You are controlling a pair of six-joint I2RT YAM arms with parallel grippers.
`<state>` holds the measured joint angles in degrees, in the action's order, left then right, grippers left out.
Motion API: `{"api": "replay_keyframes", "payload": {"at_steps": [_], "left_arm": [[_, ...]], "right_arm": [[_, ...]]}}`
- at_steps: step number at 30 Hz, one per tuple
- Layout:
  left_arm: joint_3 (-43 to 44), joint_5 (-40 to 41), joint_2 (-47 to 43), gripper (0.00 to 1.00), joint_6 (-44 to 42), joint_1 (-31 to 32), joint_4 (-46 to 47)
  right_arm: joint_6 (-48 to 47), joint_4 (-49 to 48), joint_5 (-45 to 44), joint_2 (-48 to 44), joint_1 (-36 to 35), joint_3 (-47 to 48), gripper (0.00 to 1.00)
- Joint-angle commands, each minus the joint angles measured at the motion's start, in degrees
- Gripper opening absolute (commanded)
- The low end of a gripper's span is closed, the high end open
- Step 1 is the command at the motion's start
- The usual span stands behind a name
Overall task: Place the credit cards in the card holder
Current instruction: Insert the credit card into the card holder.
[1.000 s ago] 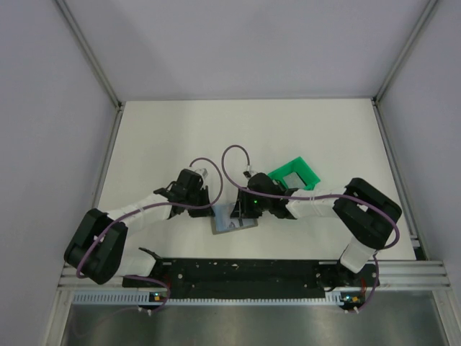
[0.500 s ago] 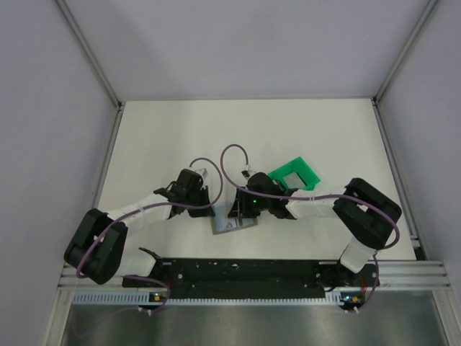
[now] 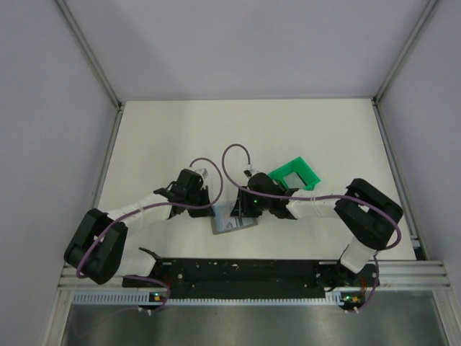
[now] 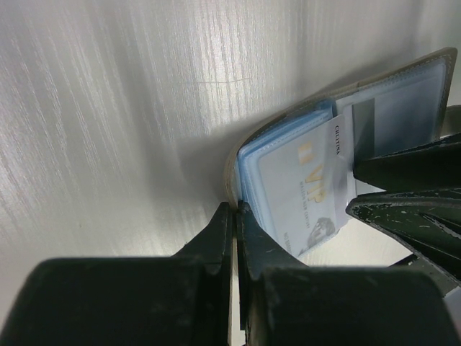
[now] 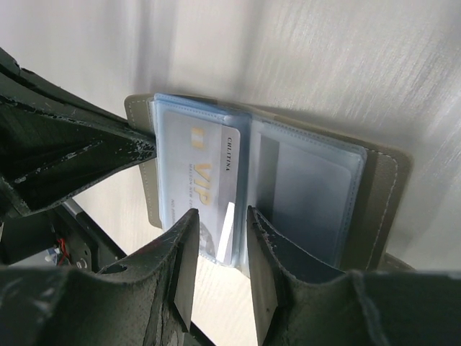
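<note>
I find the card holder (image 3: 232, 220) lying open on the worktop (image 3: 288, 130). My left claw (image 4: 234, 216) is closed tight on its cover edge. My right claw (image 5: 221, 216) stands part-open astride a credit card (image 5: 205, 180) at the holder's pocket on that side. The claw's jaws are apart, so the card is not gripped.

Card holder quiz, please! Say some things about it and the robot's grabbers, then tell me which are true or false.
1. The card holder lies open on the table. True.
2. The left gripper is shut on the holder's edge. True.
3. The right gripper is shut tight. False: its jaws stand apart.
4. The VIP card lies far from the holder. False: it rests on the holder's clear pockets.
5. The green frame lies left of the card holder. False: it lies to its right.
</note>
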<state>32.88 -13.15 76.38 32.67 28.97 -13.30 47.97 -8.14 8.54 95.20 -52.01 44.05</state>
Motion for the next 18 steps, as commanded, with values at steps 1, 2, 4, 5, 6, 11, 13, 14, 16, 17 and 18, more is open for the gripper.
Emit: {"api": "replay_keyframes", "payload": {"at_steps": [1, 2, 4, 5, 6, 11, 13, 14, 16, 17, 18], "left_arm": [[0.0, -0.4, -0.8, 0.00, -0.1, -0.1, 1.8], [0.0, -0.5, -0.8, 0.00, -0.1, -0.1, 1.9], [-0.1, -0.6, -0.9, 0.00, 0.0, -0.1, 2.0], [-0.1, -0.6, -1.0, 0.00, 0.1, -0.1, 2.0], [-0.2, -0.6, -0.9, 0.00, 0.0, -0.1, 2.0], [-0.2, -0.7, -1.0, 0.00, 0.3, -0.1, 2.1], [-0.2, -0.7, -0.9, 0.00, 0.3, -0.1, 2.1], [-0.2, -0.8, -0.9, 0.00, 0.3, -0.1, 2.2], [-0.2, -1.0, -0.9, 0.00, 0.4, -0.1, 2.3], [-0.3, -1.1, -0.9, 0.00, 0.4, -0.1, 2.5], [-0.3, -1.1, -0.9, 0.00, 0.5, -0.1, 2.5]], "right_arm": [[0.0, -2.3, 2.7, 1.5, -0.8, 3.0, 0.33], [0.0, -2.2, 3.1, 2.0, -0.9, 3.2, 0.32], [-0.1, -2.2, 3.5, 2.6, -1.3, 3.8, 0.32], [-0.2, -2.3, 3.9, 2.8, -1.4, 4.1, 0.32], [-0.2, -2.5, 4.0, 3.0, -1.6, 4.3, 0.32], [-0.5, -2.8, 4.5, 3.2, -2.2, 5.0, 0.31], [-0.6, -2.8, 4.7, 3.3, -2.3, 5.3, 0.31], [-0.7, -2.9, 5.0, 3.6, -2.4, 5.4, 0.31], [-0.6, -3.0, 5.4, 3.9, -2.5, 5.8, 0.31], [-0.6, -3.1, 5.6, 4.1, -2.6, 5.8, 0.31], [-0.7, -3.1, 5.8, 4.3, -2.6, 5.8, 0.31]]}}
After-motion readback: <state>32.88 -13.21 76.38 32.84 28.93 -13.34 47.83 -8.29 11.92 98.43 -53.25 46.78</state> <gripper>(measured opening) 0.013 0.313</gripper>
